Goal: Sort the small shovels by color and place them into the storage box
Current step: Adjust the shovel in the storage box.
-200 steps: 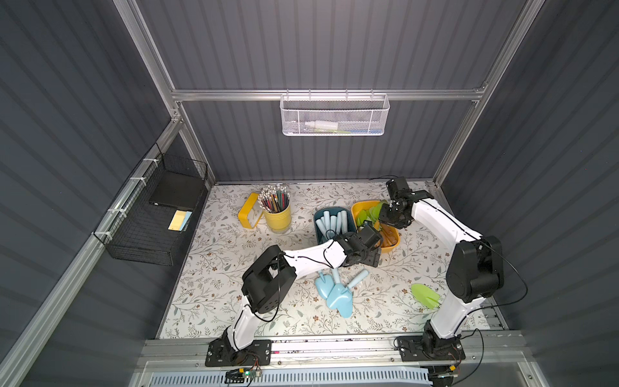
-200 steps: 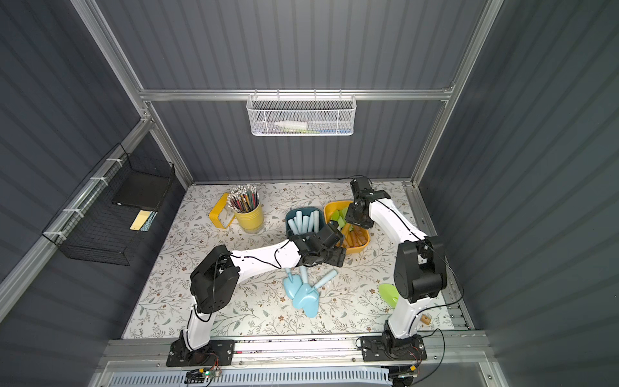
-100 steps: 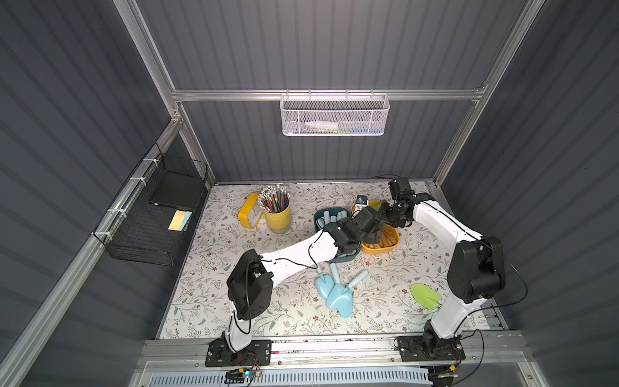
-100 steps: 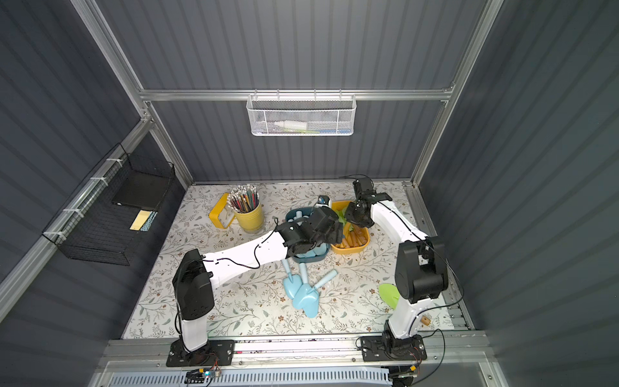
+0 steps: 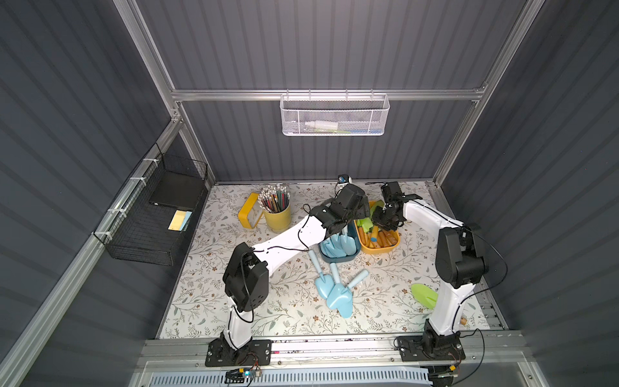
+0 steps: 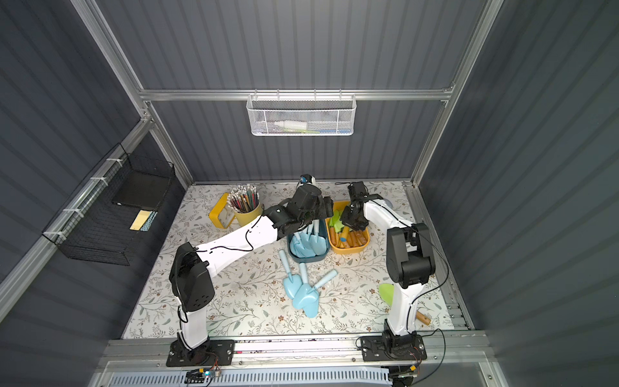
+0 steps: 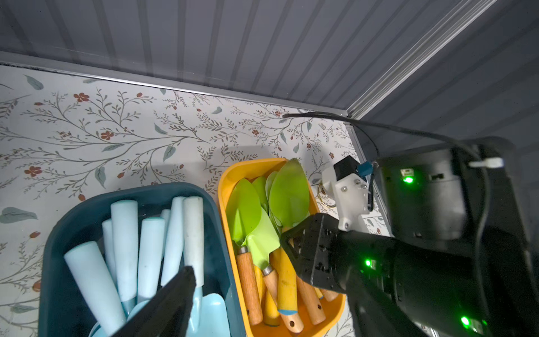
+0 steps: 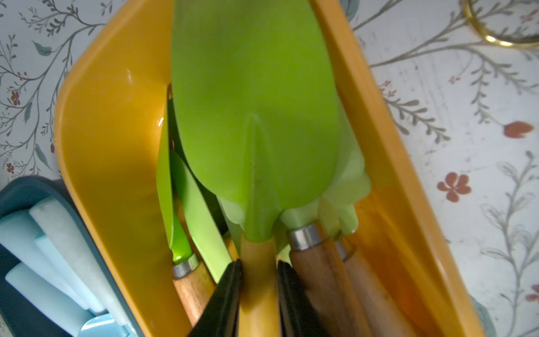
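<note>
Two storage boxes stand side by side at the back. The dark blue box (image 5: 338, 259) (image 7: 131, 189) holds several pale-blue shovels (image 7: 125, 239). The orange box (image 5: 385, 248) (image 8: 110, 116) holds several green-bladed shovels. My right gripper (image 8: 258, 262) (image 5: 382, 224) is shut on the yellow handle of the topmost green shovel (image 8: 256, 116) (image 7: 288, 189), which lies in the orange box. My left gripper (image 5: 345, 231) hangs open over the blue box, and both of its fingers (image 7: 172, 300) show. Three pale-blue shovels (image 5: 335, 288) lie on the table. One green shovel (image 5: 423, 295) lies by the right arm.
A yellow mug of pencils (image 5: 276, 207) and a yellow-framed object (image 5: 248, 214) stand at the back left. A black wire basket (image 5: 154, 214) hangs on the left wall and a white mesh basket (image 5: 335, 115) on the back wall. A gold ring (image 8: 501, 38) lies beside the orange box.
My left arm swung from the loose blue shovels on the table back over the blue box, jaws staying open. My right gripper closed on the yellow handle in the orange box.
</note>
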You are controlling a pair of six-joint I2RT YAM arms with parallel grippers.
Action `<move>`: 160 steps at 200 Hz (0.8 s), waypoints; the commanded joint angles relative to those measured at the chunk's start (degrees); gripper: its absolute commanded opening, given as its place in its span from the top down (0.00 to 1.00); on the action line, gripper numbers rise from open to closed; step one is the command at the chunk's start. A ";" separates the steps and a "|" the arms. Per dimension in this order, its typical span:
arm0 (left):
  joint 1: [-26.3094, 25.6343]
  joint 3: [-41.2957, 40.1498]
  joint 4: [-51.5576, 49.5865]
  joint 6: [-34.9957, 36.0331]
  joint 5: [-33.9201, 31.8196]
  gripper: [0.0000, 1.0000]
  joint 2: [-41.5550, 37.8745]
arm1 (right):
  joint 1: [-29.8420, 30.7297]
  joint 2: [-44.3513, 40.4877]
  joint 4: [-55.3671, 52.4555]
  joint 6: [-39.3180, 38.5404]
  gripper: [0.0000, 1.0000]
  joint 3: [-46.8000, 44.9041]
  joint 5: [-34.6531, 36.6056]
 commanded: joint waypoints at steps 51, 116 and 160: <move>-0.17 0.93 -1.15 3.32 3.84 0.16 1.41 | -0.02 -3.69 -6.18 -2.30 0.70 -4.86 5.91; -0.77 -9.70 2.66 12.91 9.46 0.14 -4.06 | -0.05 -12.60 0.13 -3.39 0.58 -3.67 1.62; -5.05 -15.10 -0.51 20.91 13.03 0.17 -5.21 | -2.14 -19.73 2.71 -1.33 0.57 -3.71 3.47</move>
